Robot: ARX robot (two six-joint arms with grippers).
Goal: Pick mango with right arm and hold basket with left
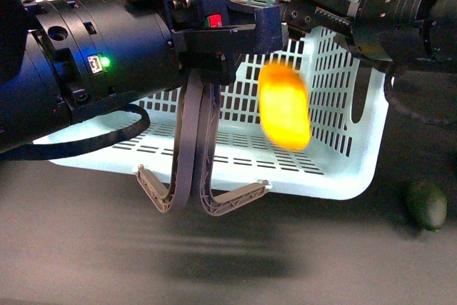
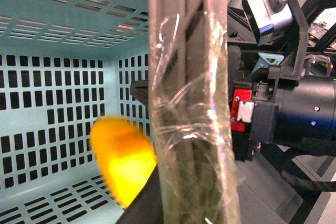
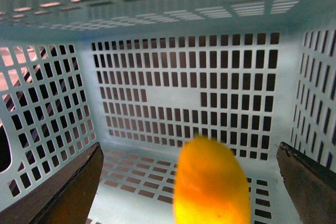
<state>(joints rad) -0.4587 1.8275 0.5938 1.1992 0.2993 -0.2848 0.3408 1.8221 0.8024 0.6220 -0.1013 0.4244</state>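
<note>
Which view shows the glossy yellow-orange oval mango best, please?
The front view: the whole mango shows, though blurred. The left wrist view hides part behind the wrapped handle; the right wrist view cuts part off.

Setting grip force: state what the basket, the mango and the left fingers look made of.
Basket: light-blue moulded plastic, matte, with slotted walls. Mango: yellow-orange skin, looks smooth; blur hides the finish. Left fingers: black, likely plastic.
</note>
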